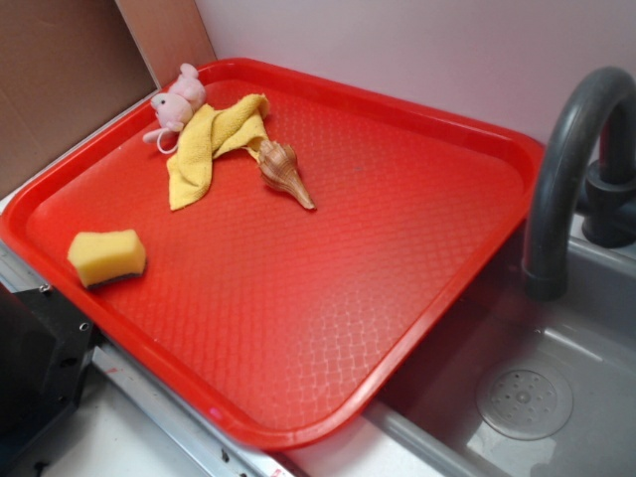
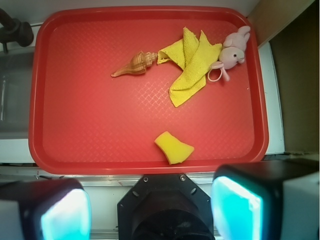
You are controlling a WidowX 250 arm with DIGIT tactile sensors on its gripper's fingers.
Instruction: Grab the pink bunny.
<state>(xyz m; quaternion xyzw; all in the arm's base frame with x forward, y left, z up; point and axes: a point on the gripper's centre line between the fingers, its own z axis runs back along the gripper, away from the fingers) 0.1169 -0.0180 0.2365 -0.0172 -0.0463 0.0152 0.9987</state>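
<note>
Pink bunny [image 1: 176, 102] — far corner of red tray [image 1: 397, 298], touching yellow cloth [image 1: 204, 149]; shell [image 1: 283, 171] just beyond cloth; sponge [image 1: 106, 257] well apart; gripper [image 2: 150, 207] high above tray's near edge, fingers spread, empty; risk — pinching the cloth or thin white loop instead of the body.

Pink bunny [image 1: 176, 102] [image 2: 232, 51] in tray corner

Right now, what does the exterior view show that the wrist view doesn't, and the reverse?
Only the exterior view shows the sink drain. Only the wrist view shows the gripper, jaws apart, holding nothing. Both show the red tray, pink bunny beside the yellow cloth, seashell, sponge and faucet.
</note>
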